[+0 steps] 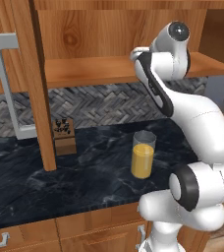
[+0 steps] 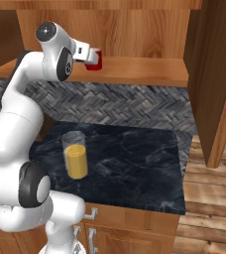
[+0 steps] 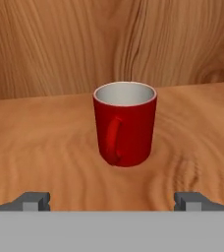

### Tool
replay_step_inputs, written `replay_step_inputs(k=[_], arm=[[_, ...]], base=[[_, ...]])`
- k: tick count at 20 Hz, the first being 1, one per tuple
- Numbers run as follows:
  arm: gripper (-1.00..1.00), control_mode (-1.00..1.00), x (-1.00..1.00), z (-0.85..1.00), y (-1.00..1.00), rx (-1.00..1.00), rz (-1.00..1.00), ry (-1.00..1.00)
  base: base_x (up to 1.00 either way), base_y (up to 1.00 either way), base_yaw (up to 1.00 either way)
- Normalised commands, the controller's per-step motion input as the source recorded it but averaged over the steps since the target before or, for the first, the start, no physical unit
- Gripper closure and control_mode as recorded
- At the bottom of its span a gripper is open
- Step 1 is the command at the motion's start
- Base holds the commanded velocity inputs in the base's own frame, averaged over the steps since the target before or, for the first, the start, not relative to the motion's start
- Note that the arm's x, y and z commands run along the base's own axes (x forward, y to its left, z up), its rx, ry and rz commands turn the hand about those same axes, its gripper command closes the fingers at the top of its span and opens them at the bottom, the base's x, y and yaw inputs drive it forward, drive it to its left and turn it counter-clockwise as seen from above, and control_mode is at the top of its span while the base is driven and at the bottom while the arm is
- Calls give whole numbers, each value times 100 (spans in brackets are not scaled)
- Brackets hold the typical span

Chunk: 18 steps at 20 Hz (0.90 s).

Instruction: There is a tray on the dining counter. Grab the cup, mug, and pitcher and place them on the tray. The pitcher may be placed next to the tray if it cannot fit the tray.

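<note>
The red mug (image 3: 125, 123) with a white inside stands upright on a wooden shelf (image 3: 45, 142), its handle turned toward my hand. My gripper (image 3: 112, 199) is open and level with it; the fingertips (image 3: 34, 200) stand wide apart, short of the mug, with nothing between them. From the right base view, the gripper (image 2: 88, 55) reaches up to the shelf (image 2: 140, 69), right at the mug (image 2: 96, 60). The cup (image 1: 143, 155) (image 2: 76, 155), clear glass with orange liquid, stands on the black marbled counter (image 1: 84, 177) below. The tray and the pitcher are out of view.
A wooden knife block (image 1: 64, 135) stands against the herringbone backsplash (image 1: 99, 106). A wooden cabinet post (image 1: 38, 88) drops to the counter on the left, with a grey handle (image 1: 6, 88) beside it. A tall wooden panel (image 2: 214, 79) bounds the right. The shelf's back wall is close behind the mug.
</note>
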Motion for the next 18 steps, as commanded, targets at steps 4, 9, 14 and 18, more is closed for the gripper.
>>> replay_step_inputs(k=[4, 9, 14, 18], arm=[[-100, -100, 31, 0, -17, 0, 0, 0], [-100, -100, 28, -12, -8, 0, 0, 0], [-100, -100, 21, -24, 0, 0, 0, 0], [-100, -100, 19, -6, 0, 0, 0, 0]], base=[[0, 0, 0], [0, 0, 0], [0, 0, 0], [0, 0, 0]])
